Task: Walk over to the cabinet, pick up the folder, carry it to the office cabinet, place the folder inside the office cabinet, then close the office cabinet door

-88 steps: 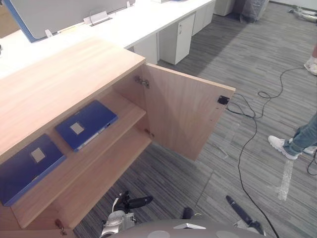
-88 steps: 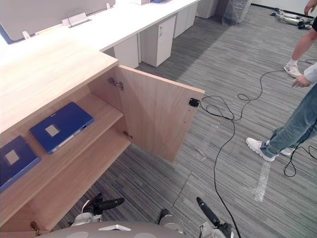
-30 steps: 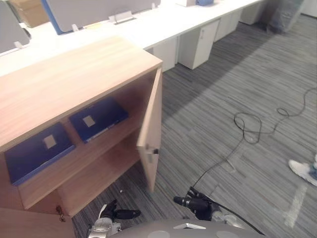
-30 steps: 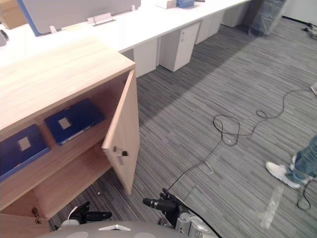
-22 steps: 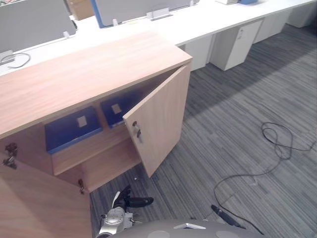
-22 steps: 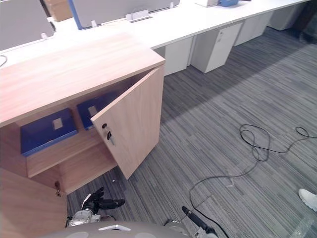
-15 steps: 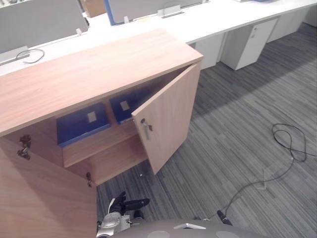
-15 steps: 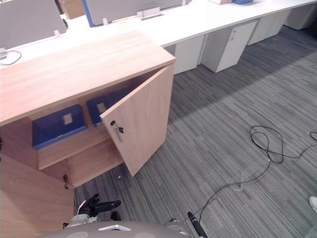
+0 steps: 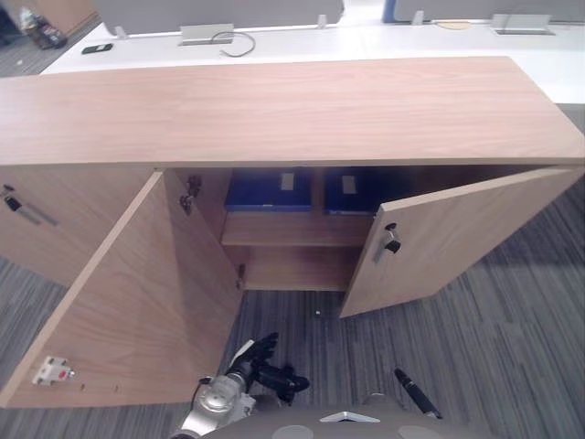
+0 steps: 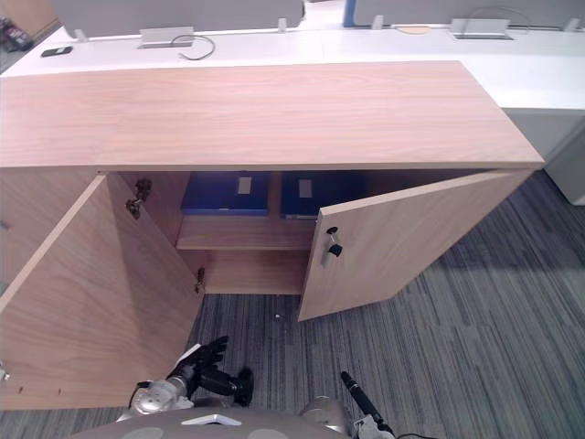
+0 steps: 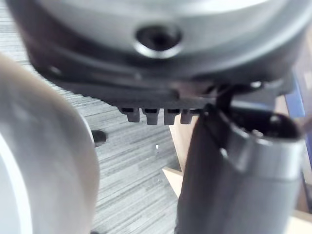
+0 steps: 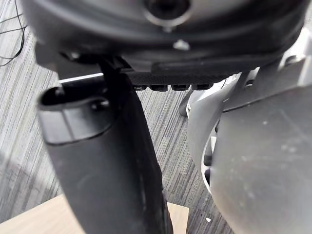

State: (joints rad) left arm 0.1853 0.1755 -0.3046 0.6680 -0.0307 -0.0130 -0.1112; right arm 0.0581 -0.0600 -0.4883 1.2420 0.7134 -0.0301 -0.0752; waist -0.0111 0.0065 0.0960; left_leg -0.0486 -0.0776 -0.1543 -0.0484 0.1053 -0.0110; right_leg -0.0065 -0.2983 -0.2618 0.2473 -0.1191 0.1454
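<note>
Left eye view: boxy woodgrain cabinet point(image 9: 274, 110)

Cabinet point(image 9: 274, 110): light wood grain, doors alike. Left folder point(image 10: 224, 194), right folder point(image 10: 311, 195): dark blue, pale label each. Floor point(image 10: 475, 347): grey carpet, fine darker stripes. Surface point(image 10: 274, 41) behind: white. Left hand point(image 9: 265, 368): black.

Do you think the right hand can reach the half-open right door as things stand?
Probably yes: the right hand hangs low before the right door, only carpet between them, though it must rise.
</note>
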